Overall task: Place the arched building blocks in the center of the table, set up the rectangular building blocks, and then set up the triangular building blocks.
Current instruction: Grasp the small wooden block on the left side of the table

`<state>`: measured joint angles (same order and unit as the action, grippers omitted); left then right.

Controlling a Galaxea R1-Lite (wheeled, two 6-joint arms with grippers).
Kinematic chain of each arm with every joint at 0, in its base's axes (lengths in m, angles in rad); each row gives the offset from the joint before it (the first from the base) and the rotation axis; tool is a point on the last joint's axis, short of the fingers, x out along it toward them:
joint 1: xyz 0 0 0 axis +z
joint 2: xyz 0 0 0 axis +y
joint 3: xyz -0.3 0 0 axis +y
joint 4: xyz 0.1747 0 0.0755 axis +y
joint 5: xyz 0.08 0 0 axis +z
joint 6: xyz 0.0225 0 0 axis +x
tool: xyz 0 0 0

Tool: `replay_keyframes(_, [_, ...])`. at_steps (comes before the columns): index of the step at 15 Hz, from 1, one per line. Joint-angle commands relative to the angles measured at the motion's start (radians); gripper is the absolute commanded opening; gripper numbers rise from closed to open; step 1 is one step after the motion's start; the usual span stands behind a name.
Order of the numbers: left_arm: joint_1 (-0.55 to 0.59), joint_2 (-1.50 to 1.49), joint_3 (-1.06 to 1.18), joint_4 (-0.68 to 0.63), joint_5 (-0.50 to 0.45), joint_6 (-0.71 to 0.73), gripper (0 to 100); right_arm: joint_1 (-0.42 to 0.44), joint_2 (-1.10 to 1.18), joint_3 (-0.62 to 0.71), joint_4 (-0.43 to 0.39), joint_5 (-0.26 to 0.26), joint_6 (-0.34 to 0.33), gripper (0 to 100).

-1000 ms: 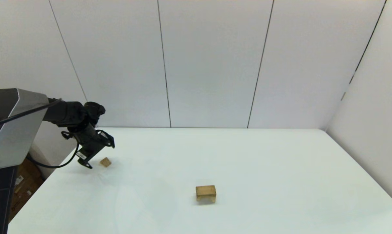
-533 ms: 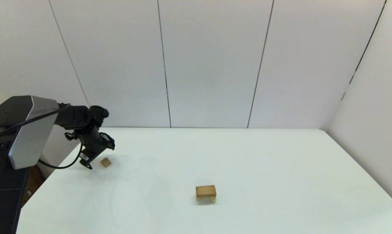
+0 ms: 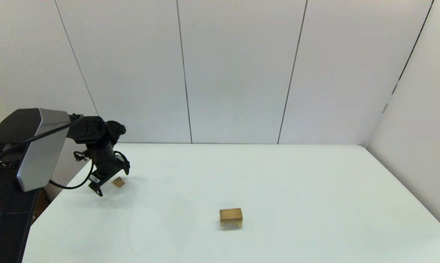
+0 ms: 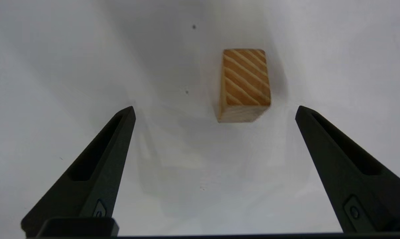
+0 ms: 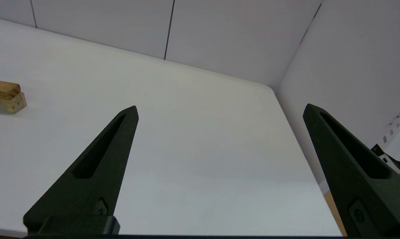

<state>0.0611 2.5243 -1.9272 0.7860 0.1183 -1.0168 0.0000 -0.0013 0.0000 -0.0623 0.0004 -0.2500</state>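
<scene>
The small tan triangular block lies on the white table near its far left corner. My left gripper hangs open just above it, tilted down; in the left wrist view the wedge sits a little beyond the fingertips, nearer one finger, untouched. Near the table's middle the darker rectangular slab lies flat on the pale arched block. My right gripper is open and empty, out of the head view, over the right part of the table.
White wall panels close off the table's far edge and the right side. The table's left edge runs just beside the left arm. Bare tabletop lies between the wedge and the stacked blocks.
The left arm has shifted a little to the right and its wrist has turned steeper, bringing the open gripper closer over the wedge. The blocks have not moved.
</scene>
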Motion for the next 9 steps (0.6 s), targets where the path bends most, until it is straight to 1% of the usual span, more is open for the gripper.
replay_keyframes(1, [-0.001, 0.021, -0.032, 0.006, 0.003, -0.006, 100, 0.0, 0.0, 0.002, -0.001, 0.001, -0.002, 100])
replay_keyframes(4, [0.002, 0.039, -0.035, 0.003, 0.029, -0.003, 100, 0.0, 0.0, 0.002, -0.001, 0.001, -0.003, 100])
replay_keyframes(9, [0.002, 0.048, -0.036, -0.001, 0.029, -0.003, 100, 0.0, 0.0, 0.002, -0.001, 0.001, -0.003, 100])
